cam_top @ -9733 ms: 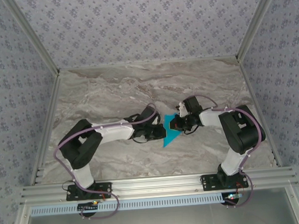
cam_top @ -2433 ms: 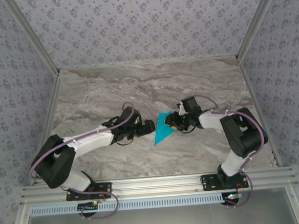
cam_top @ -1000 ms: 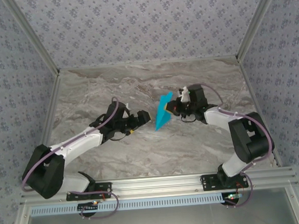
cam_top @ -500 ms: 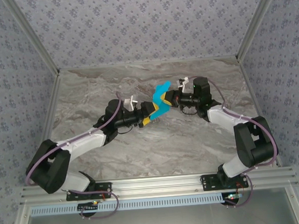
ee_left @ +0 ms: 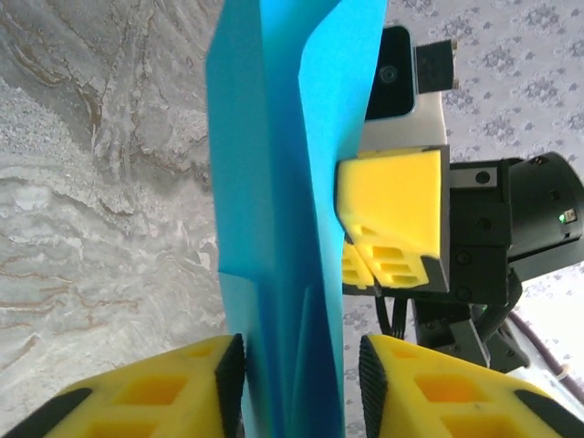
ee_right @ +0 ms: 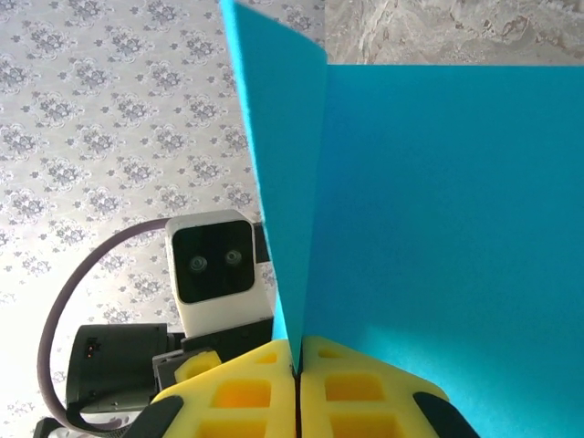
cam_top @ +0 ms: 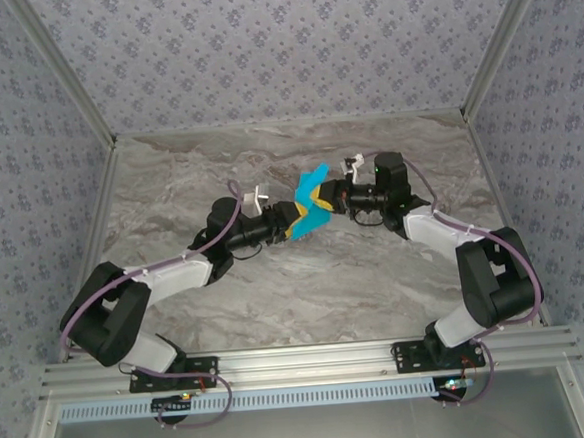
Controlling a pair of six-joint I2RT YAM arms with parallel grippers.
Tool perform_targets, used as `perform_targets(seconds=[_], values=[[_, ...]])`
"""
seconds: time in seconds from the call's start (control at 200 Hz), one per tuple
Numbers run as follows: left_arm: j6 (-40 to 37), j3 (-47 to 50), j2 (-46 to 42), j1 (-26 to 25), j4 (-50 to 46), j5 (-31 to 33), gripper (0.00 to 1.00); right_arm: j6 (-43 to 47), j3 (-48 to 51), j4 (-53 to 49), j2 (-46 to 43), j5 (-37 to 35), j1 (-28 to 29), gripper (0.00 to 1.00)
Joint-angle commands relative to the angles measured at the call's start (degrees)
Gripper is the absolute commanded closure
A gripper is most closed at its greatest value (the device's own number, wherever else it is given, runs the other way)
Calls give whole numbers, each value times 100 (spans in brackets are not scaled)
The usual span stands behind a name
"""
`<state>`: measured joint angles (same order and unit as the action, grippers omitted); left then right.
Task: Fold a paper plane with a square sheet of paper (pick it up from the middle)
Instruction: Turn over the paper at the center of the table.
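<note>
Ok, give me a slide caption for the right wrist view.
Right gripper clamped on the folded cyan paper, left arm's camera behind.

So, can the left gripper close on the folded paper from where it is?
Probably yes: the folded paper already stands between the open fingers of the left gripper, with nothing else in that gap, while the right gripper pinches it.

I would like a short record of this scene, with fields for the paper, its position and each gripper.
object: blue paper, folded, with creases
position: lifted above the table, between the two arms
right: right gripper shut on the paper's edge
left: left gripper has one finger on each side of the paper, with a gap at one pad, not clamped
</note>
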<state>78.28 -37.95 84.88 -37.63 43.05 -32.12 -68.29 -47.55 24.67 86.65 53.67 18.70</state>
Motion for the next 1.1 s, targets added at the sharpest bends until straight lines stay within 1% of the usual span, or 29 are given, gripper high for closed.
perform_targets(seconds=[0.0, 0.075, 0.12, 0.175, 0.245, 0.285, 0.325, 0.37, 0.42, 0.48, 0.595, 0.68, 0.72, 0.804, 0.894, 0.944, 1.009, 1.099], values=[[-132, -8, -26, -31, 155, 69, 71, 287, -123, -426, -129, 170, 13, 88], [-372, -80, -63, -33, -237, 82, 80, 649, -195, -1043, -217, 45, -52, 81], [-626, -165, -122, -27, -760, 128, 83, 1013, -253, -1589, -310, -128, -97, 73], [-1151, -340, -256, -27, -1672, 253, 86, 1498, -327, -2339, -449, -418, -176, 65], [-2076, -734, -501, -73, -3338, 726, 87, 2058, -400, -3159, -623, -818, -291, 56], [-2705, -1103, -620, -170, -4490, 1275, 87, 2354, -396, -3528, -726, -1054, -350, 53], [-3255, -1543, -676, -324, -5633, 1961, 87, 2584, -379, -3854, -845, -1329, -391, 49], [-3725, -2030, -622, -525, -6707, 2793, 87, 2831, -369, -4193, -998, -1728, -406, 45], [-4021, -2491, -471, -713, -7635, 3596, 87, 3008, -315, -4455, -1149, -2111, -405, 41], [-4199, -2887, -233, -859, -8399, 4372, 88, 3149, -245, -4615, -1303, -2489, -400, 38], [-4208, -3588, 404, -1161, -9600, 5804, 89, 3180, -29, -4717, -1610, -3092, -381, 31], [-4037, -4139, 1021, -1401, -10318, 6706, 89, 3176, 132, -4734, -1800, -3442, -363, 26], [-3958, -4367, 1336, -1507, -10600, 6980, 89, 3174, 196, -4734, -1865, -3565, -358, 25], [-3764, -4764, 1908, -1686, -10910, 7293, 89, 3173, 295, -4759, -1965, -3735, -351, 23], [-3670, -5060, 2404, -1825, -10888, 7303, 87, 3148, 386, -4765, -2024, -3860, -347, 23], [-3697, -5174, 2602, -1869, -10733, 7088, 83, 3112, 435, -4761, -2047, -3926, -344, 23], [-3773, -5206, 2748, -1880, -10352, 6640, 77, 3079, 491, -4783, -2089, -3999, -349, 23], [-3935, -5129, 2762, -1879, -9701, 5833, 62, 3050, 561, -4797, -2160, -4095, -346, 23]])
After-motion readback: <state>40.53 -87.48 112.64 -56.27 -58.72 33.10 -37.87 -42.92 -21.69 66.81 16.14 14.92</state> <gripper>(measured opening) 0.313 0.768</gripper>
